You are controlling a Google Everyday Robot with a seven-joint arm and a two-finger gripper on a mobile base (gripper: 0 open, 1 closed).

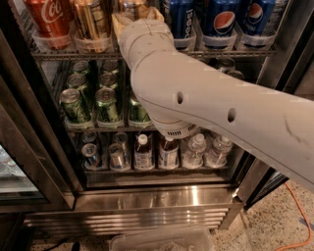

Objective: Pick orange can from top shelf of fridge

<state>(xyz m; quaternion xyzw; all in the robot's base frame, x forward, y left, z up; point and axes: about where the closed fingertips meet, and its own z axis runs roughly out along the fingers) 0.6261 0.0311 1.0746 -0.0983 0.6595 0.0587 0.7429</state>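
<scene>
The fridge (pixel 162 198) stands open in the camera view. Its top shelf (pixel 73 55) is a wire rack with clear trays. On it stand a red Coca-Cola can (pixel 48 18), a shiny copper-orange can (pixel 91 18) with dark markings and, right of it, a like orange can (pixel 131 6), cut off by the picture's top edge. My gripper (pixel 137 17), tan at its end, sits at the foot of this second orange can and hides its lower part. My white arm (pixel 206 105) reaches up from the right.
Blue Pepsi cans (pixel 222 19) fill the right of the top shelf. Green cans (pixel 73 104) stand on the middle rack and small bottles (pixel 169 153) on the lowest. A steel door frame (pixel 34 162) is at the left. A clear bin (pixel 162 241) lies on the floor.
</scene>
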